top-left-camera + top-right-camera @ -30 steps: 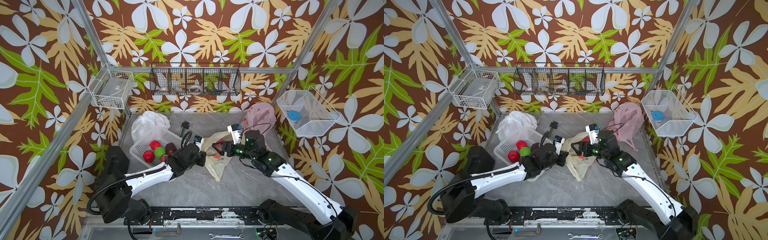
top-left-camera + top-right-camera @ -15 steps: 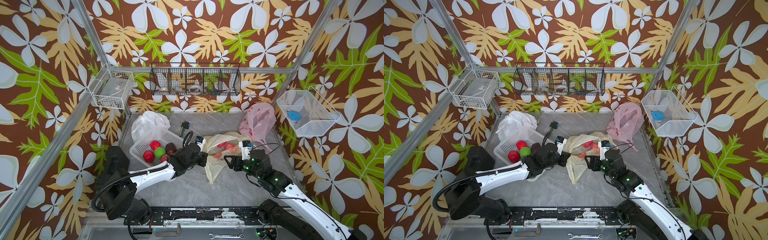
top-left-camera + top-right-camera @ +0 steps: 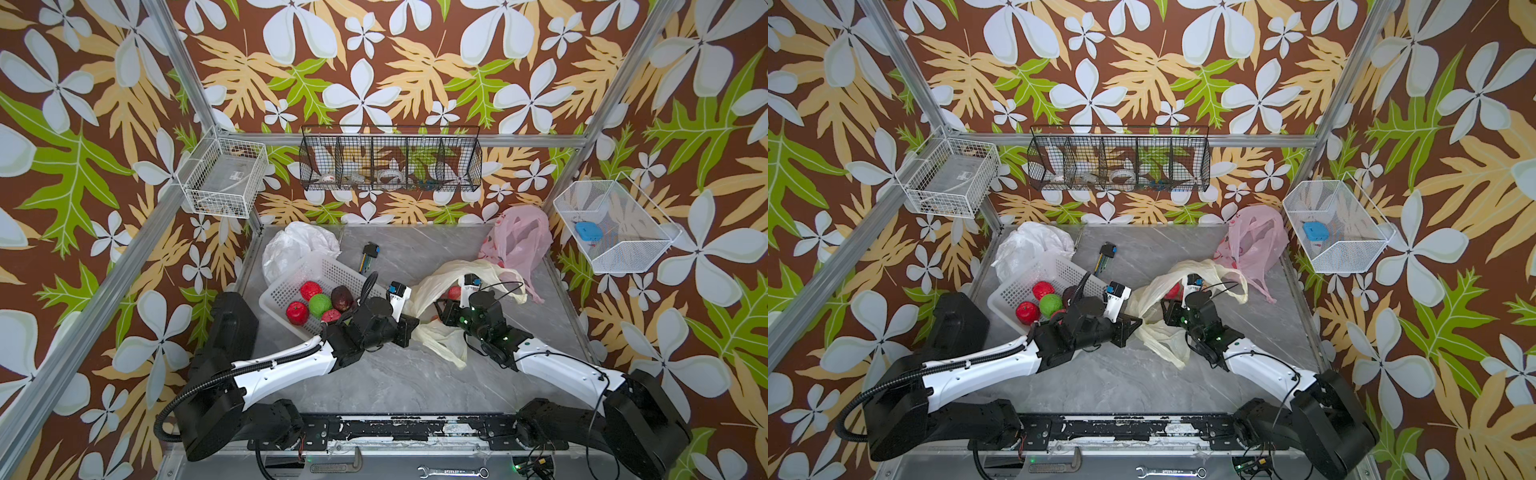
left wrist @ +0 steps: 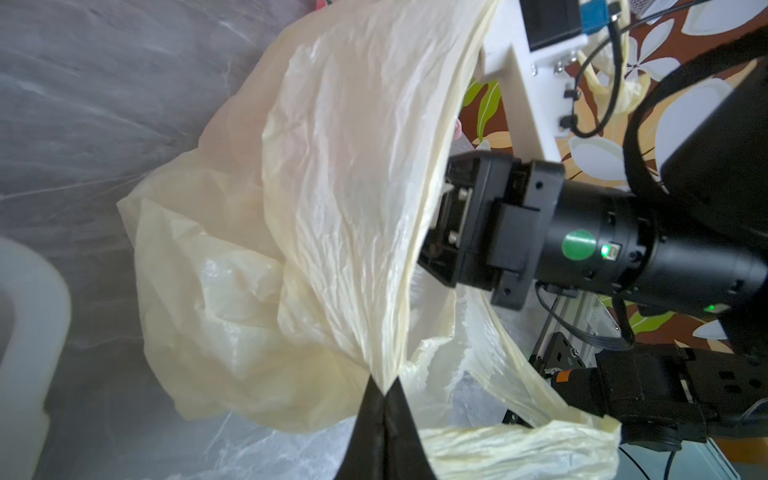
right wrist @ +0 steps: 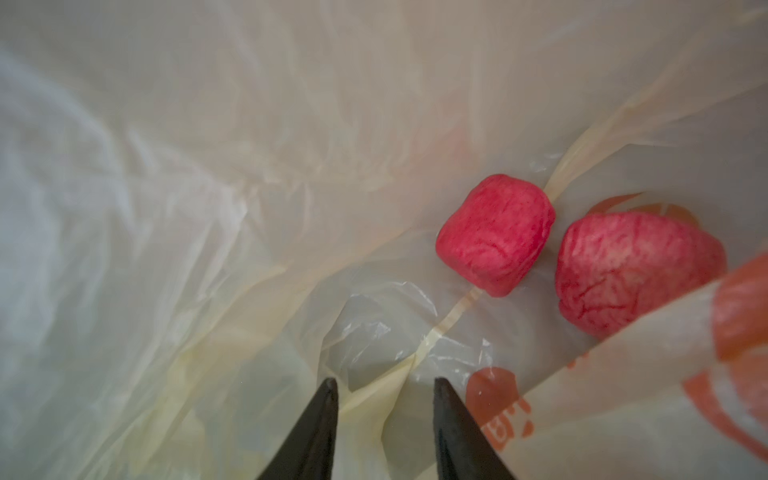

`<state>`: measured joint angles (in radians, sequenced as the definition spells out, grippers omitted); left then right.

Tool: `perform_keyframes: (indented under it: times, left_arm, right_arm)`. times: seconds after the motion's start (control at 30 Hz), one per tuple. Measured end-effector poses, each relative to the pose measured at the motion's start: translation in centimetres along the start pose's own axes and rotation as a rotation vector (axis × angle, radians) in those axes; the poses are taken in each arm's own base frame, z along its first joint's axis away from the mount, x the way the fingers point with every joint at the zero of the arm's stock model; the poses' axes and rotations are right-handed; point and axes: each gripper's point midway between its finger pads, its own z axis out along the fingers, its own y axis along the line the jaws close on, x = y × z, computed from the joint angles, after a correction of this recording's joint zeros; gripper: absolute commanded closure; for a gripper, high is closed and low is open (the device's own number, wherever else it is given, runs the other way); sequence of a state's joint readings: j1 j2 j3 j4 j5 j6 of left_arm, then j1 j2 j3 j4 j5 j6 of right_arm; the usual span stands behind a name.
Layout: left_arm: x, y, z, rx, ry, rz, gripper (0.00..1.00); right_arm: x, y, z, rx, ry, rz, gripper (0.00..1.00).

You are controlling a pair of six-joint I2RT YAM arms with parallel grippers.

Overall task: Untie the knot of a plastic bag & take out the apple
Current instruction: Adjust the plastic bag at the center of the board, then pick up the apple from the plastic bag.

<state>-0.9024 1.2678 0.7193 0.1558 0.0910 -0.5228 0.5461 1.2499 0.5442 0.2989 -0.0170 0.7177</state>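
Jaws of left gripper (image 4: 384,380) pinch the rim of the cream plastic bag (image 4: 332,187), lying on the table (image 3: 395,386), mouth toward the right gripper (image 5: 384,384), whose jaws stand apart inside near two red apples (image 5: 496,235).

My left arm (image 3: 282,365) and right arm (image 3: 561,365) match: glossy white link shells between chunky black joint housings. A ribbed black hose (image 3: 166,409) loops off the left arm. The right wrist (image 4: 673,266) carries a round green sticker (image 4: 578,245), a lit green LED (image 4: 605,250) and a screwed white camera bracket (image 4: 528,83). The left end effector (image 4: 384,388) and right end effector (image 5: 384,384) have black, pointed fingers.
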Motion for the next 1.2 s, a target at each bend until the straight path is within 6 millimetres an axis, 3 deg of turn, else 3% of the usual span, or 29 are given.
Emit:
perform_keyframes:
  times: [0.1, 0.27, 0.4, 0.53, 0.73, 0.83, 1.0, 1.2]
  left_arm:
    - [1.5, 0.8, -0.8, -0.004, 0.010, -0.026, 1.00]
    - [4.2, 2.0, -1.8, 0.000, 0.019, -0.072, 1.00]
    - [4.3, 0.7, -2.6, 0.044, 0.004, -0.072, 1.00]
    - [4.2, -0.7, -3.0, 0.086, -0.008, -0.068, 1.00]
    - [5.0, -1.5, -2.6, 0.094, 0.015, -0.060, 1.00]
    - [5.5, -1.8, -2.1, 0.103, 0.026, -0.057, 1.00]
    - [6.4, -1.6, -1.7, 0.105, 0.049, -0.074, 1.00]
    - [5.8, -2.1, -3.0, 0.132, 0.013, -0.086, 1.00]
  right_arm:
    - [1.4, -1.9, 0.6, 0.068, 0.023, 0.005, 0.68]
    - [5.4, -4.0, -0.7, 0.132, 0.085, -0.021, 0.68]
    - [6.8, -5.5, -2.2, 0.179, 0.093, -0.018, 0.68]
    - [5.6, -5.4, -3.7, 0.182, 0.045, -0.014, 0.68]
    - [1.5, -2.7, -4.7, 0.142, -0.048, -0.010, 0.67]
    - [1.0, -2.2, -3.4, 0.139, -0.049, -0.024, 0.68]
    - [3.1, -3.4, -0.1, 0.180, 0.016, -0.018, 0.64]
    - [1.0, -0.9, 2.3, 0.099, -0.047, 0.031, 0.61]
